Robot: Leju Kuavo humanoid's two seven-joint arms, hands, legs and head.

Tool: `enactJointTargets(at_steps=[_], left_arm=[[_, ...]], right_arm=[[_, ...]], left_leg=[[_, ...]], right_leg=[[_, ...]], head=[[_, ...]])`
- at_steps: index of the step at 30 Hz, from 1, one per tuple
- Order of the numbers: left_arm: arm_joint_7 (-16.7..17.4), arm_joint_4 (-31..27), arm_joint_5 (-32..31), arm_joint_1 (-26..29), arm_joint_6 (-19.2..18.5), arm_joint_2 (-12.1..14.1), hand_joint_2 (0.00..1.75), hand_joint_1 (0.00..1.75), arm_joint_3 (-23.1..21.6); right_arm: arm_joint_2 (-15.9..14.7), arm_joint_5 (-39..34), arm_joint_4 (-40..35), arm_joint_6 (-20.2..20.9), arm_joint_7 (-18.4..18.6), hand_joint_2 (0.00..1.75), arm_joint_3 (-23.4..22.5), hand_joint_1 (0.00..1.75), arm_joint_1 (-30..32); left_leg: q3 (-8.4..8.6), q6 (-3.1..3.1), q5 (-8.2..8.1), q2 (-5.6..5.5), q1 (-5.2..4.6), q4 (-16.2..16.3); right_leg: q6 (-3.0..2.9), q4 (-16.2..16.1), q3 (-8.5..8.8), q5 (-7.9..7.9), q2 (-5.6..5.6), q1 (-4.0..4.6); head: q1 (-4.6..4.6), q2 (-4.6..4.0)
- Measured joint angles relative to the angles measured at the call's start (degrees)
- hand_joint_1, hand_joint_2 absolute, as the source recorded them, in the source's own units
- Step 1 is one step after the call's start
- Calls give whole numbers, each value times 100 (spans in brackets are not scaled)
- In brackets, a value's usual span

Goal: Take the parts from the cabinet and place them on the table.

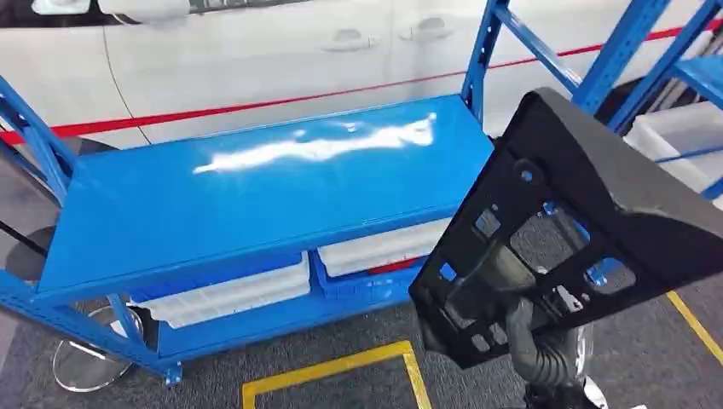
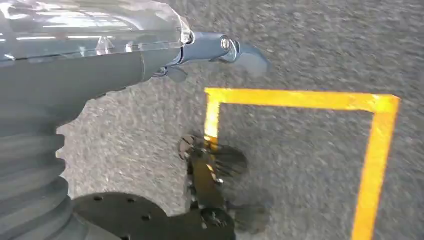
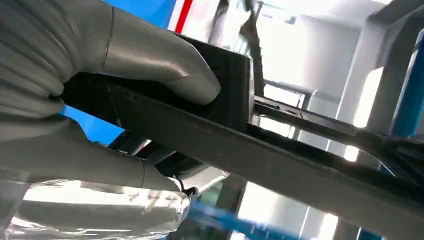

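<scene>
A black plastic part (image 1: 588, 230) hangs tilted at the right, beside a blue shelf (image 1: 256, 204). White trays (image 1: 230, 296) sit beneath it.

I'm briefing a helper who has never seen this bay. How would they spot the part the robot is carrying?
Find the blue rack in front of the white car. Off its right end, the right hand holds up a black part. It is a flat, angular plastic panel pierced with cutouts, unlike the white bins under the shelf.
</scene>
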Motion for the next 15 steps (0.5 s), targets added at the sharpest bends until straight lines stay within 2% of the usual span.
enactJointTargets(at_steps=[1, 2, 3, 4, 5, 6, 7, 8, 9, 11, 12, 13, 14, 15], left_arm=[[0, 0, 20, 9, 5, 0, 175, 0, 18], [0, 0, 34, 10, 13, -2, 175, 0, 38], [-2, 0, 33, 4, 20, -2, 175, 0, 53], [-4, 0, 33, 0, 22, -2, 175, 0, 62], [-9, 0, 36, -2, 24, -4, 175, 0, 70], [-19, 0, 40, -10, 39, -7, 175, 0, 75], [-31, 0, 42, -16, 48, -2, 175, 0, 79], [-59, 0, 40, -13, 66, -4, 175, 0, 81], [-94, 0, 38, -21, 83, -4, 175, 0, 81], [-125, 0, 23, -47, 167, -4, 175, 0, 81], [-133, 0, 14, -50, 188, -4, 175, 0, 81], [-140, 0, 5, -46, 195, 11, 175, 0, 81], [-140, 0, -8, -38, 204, 11, 175, 0, 81], [-140, 2, -21, -23, 215, 11, 175, 0, 79]], right_arm=[[65, 11, 34, 46, 0, 175, -53, 175, 1], [112, 31, 69, 57, 0, 175, -99, 175, 1], [159, 51, 97, 61, 0, 175, -133, 175, 1], [207, 64, 126, 59, 0, 175, -167, 175, 1], [249, 83, 143, 59, 0, 175, -202, 175, 1], [285, 100, 154, 61, 0, 175, -235, 175, 2], [323, 114, 159, 61, 0, 175, -259, 175, -5], [367, 147, 163, 72, 2, 175, -286, 175, -23], [434, 166, 161, 89, 2, 175, -329, 175, -19], [550, 188, 163, 168, 24, 175, -439, 175, 35], [585, 188, 159, 175, 28, 175, -478, 175, 48], [629, 190, 159, 183, 28, 175, -495, 175, 57], [668, 190, 165, 190, 35, 175, -506, 175, 46], [712, 190, 178, 203, 37, 175, -515, 175, 51]], left_leg=[[-79, -6, 40, 81, 2, 3], [-165, -26, 96, 162, 8, 25], [-269, -56, 135, 252, 20, 48], [-338, -83, 168, 332, 31, 83], [-416, -115, 191, 404, 45, 127], [-474, -142, 204, 461, 53, 182], [-500, -177, 202, 518, 34, 244], [-531, -220, 203, 553, 33, 292], [-524, -261, 217, 626, 14, 319], [-511, -339, 266, 767, 29, 292], [-555, -399, 272, 708, 74, 259], [-621, -447, 81, 448, 79, 472], [-758, -445, -198, 214, 83, 829], [-939, -437, -488, 81, 83, 1315]], right_leg=[[49, 405, -86, -199, -26, -34], [95, 724, -130, -204, -42, -63], [142, 828, -66, 19, -53, -99], [173, 723, 78, 303, -75, -124], [203, 425, 342, 529, -124, -146], [223, -26, 697, 572, -261, -157], [231, -530, 1062, 354, -543, -154], [161, -847, 1250, 189, -602, -59], [22, -946, 1241, 85, -563, -64], [-90, -928, 1178, 124, -432, -37], [-171, -954, 1159, 186, -371, -60], [-225, -962, 1112, 237, -336, -56], [-264, -960, 1063, 268, -265, -43], [-299, -959, 1017, 298, -199, -24]], head=[[0, 0], [-2, 0], [-2, 0], [0, 0], [-2, 0], [-2, 0], [-2, 0], [-2, 0], [-4, 0], [-7, 0], [-4, 0], [-4, 0], [-9, 0], [-7, 0]])
